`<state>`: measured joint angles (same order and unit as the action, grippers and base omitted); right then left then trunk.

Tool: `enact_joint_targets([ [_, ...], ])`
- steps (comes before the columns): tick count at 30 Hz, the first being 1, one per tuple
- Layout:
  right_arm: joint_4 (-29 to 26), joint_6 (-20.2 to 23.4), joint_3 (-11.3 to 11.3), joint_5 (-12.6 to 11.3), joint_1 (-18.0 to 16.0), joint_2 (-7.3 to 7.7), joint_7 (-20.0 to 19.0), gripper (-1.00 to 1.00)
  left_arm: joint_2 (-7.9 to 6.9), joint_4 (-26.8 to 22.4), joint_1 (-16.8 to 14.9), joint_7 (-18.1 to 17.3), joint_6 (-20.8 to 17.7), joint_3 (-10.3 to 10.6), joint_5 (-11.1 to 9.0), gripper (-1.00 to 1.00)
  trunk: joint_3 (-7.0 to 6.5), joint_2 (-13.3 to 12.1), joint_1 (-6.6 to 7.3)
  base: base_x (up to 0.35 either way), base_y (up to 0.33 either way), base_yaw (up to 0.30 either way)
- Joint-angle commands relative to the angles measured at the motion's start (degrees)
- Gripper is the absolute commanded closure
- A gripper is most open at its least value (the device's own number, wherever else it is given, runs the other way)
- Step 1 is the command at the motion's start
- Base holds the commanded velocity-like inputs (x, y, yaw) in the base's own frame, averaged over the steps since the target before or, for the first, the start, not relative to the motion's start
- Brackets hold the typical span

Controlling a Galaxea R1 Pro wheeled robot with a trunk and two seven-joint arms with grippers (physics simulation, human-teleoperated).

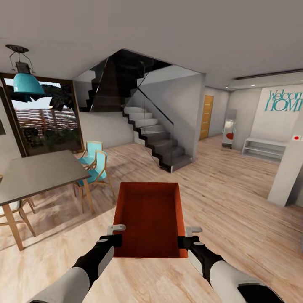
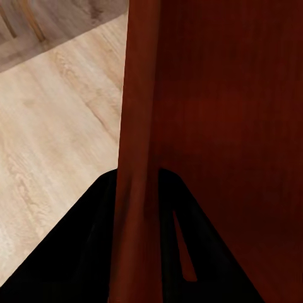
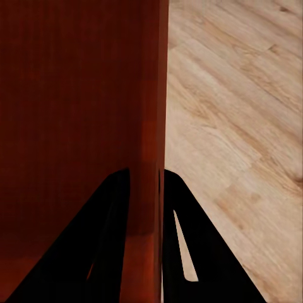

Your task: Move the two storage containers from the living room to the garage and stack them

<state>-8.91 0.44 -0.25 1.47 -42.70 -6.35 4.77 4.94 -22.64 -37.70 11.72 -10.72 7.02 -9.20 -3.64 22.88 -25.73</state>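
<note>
Above the light wood-plank floor, one orange-red storage container is carried level between two arms stretched forward side by side. The left gripper clamps the container's left wall near the near corner, and the right gripper clamps the right wall likewise. In each wrist view a thin wall runs between the dark fingers, pinched narrowly. A grey tabletop with two blue chairs stands to the left; one staircase rises ahead.
</note>
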Motion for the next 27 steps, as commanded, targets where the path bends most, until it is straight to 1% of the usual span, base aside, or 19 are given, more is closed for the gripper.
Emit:
enact_joint_targets([
  [1,-0.23,-0.35,-0.19,0.92,-0.02,0.02,0.02,1.0,-0.1,0.06,-0.01,0.58,-0.4,-0.26,-0.38,1.0,0.01,0.04,-0.05,0.322,0.0,0.0],
  [6,-0.23,-0.25,-0.19,0.58,-0.02,-0.05,0.39,1.0,-0.1,0.06,-0.01,0.57,-0.36,-0.28,-0.38,1.0,0.01,0.04,-0.05,0.322,0.0,-0.011],
  [9,-0.23,-0.2,-0.19,0.45,-0.02,-0.09,0.35,1.0,-0.1,0.06,-0.01,0.58,-0.38,-0.27,-0.38,1.0,0.01,0.04,-0.05,0.322,0.0,-0.142],
  [27,-0.23,-0.25,-0.33,0.22,-0.02,-0.06,0.06,1.0,-0.1,0.06,-0.01,0.56,-0.37,-0.29,-0.38,1.0,0.01,0.04,-0.05,0.322,0.0,-0.268],
])
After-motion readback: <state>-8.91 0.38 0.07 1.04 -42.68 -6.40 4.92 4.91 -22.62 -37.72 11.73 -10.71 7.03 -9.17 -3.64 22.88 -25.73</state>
